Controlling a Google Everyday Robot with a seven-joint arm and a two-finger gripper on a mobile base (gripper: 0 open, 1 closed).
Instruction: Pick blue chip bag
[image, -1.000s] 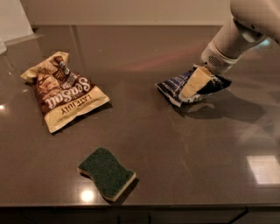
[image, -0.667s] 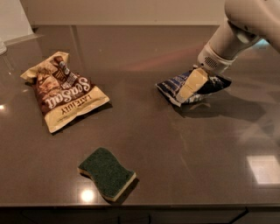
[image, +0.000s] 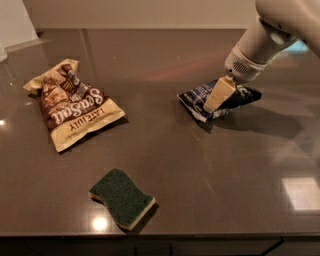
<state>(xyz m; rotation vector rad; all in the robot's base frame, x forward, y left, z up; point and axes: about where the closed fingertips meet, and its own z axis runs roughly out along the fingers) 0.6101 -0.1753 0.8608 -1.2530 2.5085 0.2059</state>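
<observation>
The blue chip bag (image: 197, 95) is a small dark navy foil bag with white lettering. It lies bunched up on the dark countertop (image: 200, 165) at the right. My gripper (image: 218, 95) comes down from the upper right on a white arm (image: 260, 42) and sits right on the middle of the bag, touching it. The bag shows on both sides of the gripper, and part of it is hidden behind the gripper.
A larger brown-and-cream snack bag (image: 72, 105) lies flat at the left. A green sponge (image: 121, 198) with a pale underside lies near the front edge. The counter's front edge runs along the bottom of the view.
The arm has shifted slightly; the gripper stays on the blue chip bag, which has hardly moved. The brown bag and the sponge have not moved.
</observation>
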